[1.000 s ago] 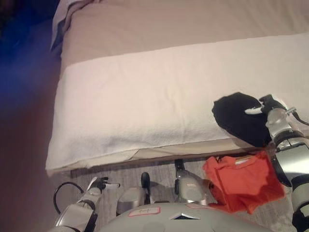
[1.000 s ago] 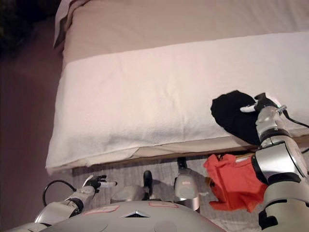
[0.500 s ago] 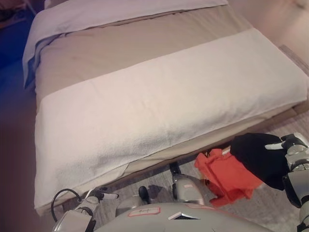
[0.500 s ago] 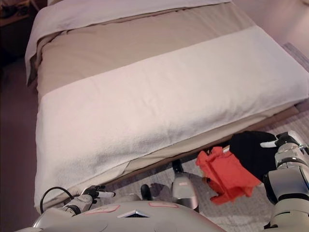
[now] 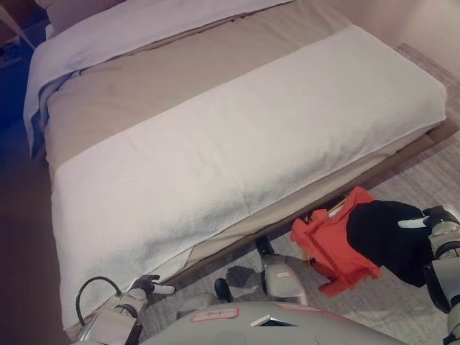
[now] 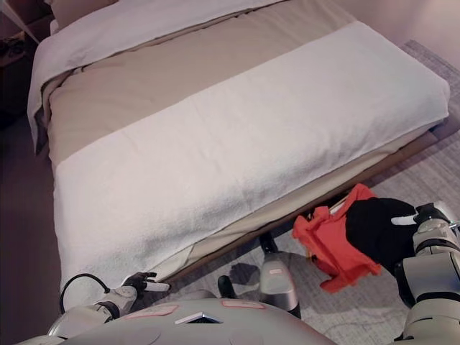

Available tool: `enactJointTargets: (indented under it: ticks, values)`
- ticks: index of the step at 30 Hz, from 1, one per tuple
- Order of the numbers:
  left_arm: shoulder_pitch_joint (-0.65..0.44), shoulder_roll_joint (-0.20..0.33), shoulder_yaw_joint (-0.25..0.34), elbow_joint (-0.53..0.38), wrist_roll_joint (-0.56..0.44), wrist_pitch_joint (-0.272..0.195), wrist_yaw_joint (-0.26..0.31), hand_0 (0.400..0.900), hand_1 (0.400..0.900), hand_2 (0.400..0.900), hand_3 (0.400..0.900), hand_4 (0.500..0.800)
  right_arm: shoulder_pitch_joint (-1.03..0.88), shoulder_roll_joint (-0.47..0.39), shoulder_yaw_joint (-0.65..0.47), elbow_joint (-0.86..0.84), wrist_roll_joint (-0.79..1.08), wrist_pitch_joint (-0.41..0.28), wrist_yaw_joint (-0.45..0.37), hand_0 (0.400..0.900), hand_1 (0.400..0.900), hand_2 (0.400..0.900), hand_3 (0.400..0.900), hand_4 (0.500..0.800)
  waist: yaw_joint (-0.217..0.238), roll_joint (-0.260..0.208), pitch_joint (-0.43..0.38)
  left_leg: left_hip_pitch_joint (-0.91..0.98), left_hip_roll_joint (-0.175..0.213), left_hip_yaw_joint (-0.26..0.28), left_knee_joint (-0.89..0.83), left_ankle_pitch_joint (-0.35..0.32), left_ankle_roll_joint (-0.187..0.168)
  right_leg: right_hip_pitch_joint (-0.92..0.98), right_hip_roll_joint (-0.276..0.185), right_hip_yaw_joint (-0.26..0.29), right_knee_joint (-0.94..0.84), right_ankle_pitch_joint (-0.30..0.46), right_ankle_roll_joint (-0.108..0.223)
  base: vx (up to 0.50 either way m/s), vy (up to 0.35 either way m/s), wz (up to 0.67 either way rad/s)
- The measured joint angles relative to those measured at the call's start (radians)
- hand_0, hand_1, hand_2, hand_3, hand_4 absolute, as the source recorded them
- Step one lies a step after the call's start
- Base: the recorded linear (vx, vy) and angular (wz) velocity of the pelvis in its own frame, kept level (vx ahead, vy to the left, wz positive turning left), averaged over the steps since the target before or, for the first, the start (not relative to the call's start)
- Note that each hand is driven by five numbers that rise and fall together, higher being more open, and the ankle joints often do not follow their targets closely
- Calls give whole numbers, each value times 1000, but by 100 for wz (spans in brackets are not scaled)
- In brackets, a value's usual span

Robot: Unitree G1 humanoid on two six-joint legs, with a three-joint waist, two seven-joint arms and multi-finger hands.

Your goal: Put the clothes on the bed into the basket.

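Observation:
My right hand [image 5: 433, 220] is shut on a black garment [image 5: 384, 237] and holds it off the bed, above the floor at the lower right. The black garment hangs partly over an orange garment [image 5: 327, 241] that lies bunched on the floor side of the bed. A short pale strip of rim [image 5: 335, 209] peeks out by the orange cloth; the rest of what it lies on is hidden. My left hand [image 5: 149, 285] is low at the lower left, empty, with relaxed fingers. No clothes show on the bed.
The bed fills the upper view, with a white blanket [image 5: 237, 144] across its near part and a beige cover [image 5: 172, 79] behind. Its near edge [image 5: 287, 215] runs just above the garments. A grey rug [image 5: 431, 165] covers the floor at the right.
My right hand has carried the black garment off the bed's edge and down over the orange garment. The whole view has also shifted, showing more of the bed.

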Motion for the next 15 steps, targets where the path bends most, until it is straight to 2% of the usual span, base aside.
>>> enactJointTargets:
  ticks: [2, 6, 7, 8, 9, 10, 11, 12, 13, 14, 15]
  values:
    - [5, -1, -5, -3, 0, 0, 1, 900, 900, 900, 900, 800, 0, 1, -1, 1, 0, 1, 3, 400, 400, 400, 400, 500, 0, 15, 7, 2, 10, -1, 0, -1, -2, -19, 7, -3, 45, 4, -6, 0, -17, 5]
    - [13, -12, -5, 0, 0, 1, 0, 900, 900, 900, 900, 800, -6, -2, 4, -12, 0, -1, 2, 400, 400, 400, 400, 500, 2, 37, 12, -9, 8, -32, 1, -3, -8, -9, 15, -8, -1, 3, -5, -4, -16, 5]
    - [11, -14, -5, -1, 0, 0, 0, 900, 900, 900, 900, 800, -7, -2, 7, -12, 0, -1, 2, 551, 551, 551, 551, 591, 2, 40, 14, -9, 10, -34, 1, -3, -8, -8, 16, -9, -1, 4, -5, -6, -27, 7]
    - [9, -17, -5, -1, 0, -2, 0, 900, 900, 900, 900, 800, -7, -2, 9, -15, 0, -1, 2, 635, 635, 635, 635, 641, 3, 43, 16, -10, 11, -36, 1, -3, -8, -6, 17, -9, -1, 4, -5, -16, -23, 9]
    - [9, -21, -5, -1, 0, -1, 1, 900, 900, 900, 900, 800, -10, -2, 9, -18, -1, -1, 2, 900, 900, 900, 900, 800, 3, 45, 17, -14, 12, -37, 0, -3, -8, -4, 17, -10, -1, 3, -5, -17, -24, 12]
    - [8, -24, -5, -2, 0, -1, 1, 900, 900, 900, 900, 800, -21, -2, 12, -18, -1, -1, 1, 900, 900, 900, 900, 800, 3, 47, 21, -15, 11, -36, 0, -4, -8, -5, 15, -11, -3, 2, -3, -20, -21, 13]
    - [5, -30, -5, -4, 0, -2, 1, 900, 900, 900, 900, 800, -37, -4, 19, -17, -1, -1, -2, 900, 900, 900, 900, 800, 1, 56, 28, -20, 16, -37, 0, -4, -6, -10, 15, -27, -4, -17, 22, -6, -28, 13]
    - [2, -40, -8, -8, 0, -3, 3, 900, 900, 900, 900, 800, -56, -7, 18, -13, -2, 0, -6, 900, 900, 900, 900, 800, 8, 91, 37, -37, 48, -33, 0, 0, 5, -44, 32, -49, 56, -9, 6, 1, -31, 13]
    - [2, -41, -26, -17, 0, -3, 6, 900, 900, 900, 900, 800, -64, -7, 17, -8, -2, 3, -7, 900, 900, 900, 900, 800, 11, 104, 38, -54, 64, -28, 1, -2, -1, -107, 44, -49, 203, -19, -50, 3, -33, 14]
    - [1, -36, -32, -15, 0, -3, 6, 900, 900, 900, 900, 800, -62, -7, 18, -5, -2, 7, -6, 900, 900, 900, 900, 800, -1, 93, 39, -53, 52, -46, 1, -2, -8, -96, 21, -33, 240, -46, -53, 4, -25, 13]
    - [-4, -40, -35, -12, -1, 0, 9, 900, 900, 900, 900, 800, -61, -18, 18, -4, -2, 8, -8, 900, 900, 900, 900, 800, 1, 85, 48, -47, 39, -59, 1, 5, -21, -68, 17, -27, 190, -60, -71, 2, -22, 11]
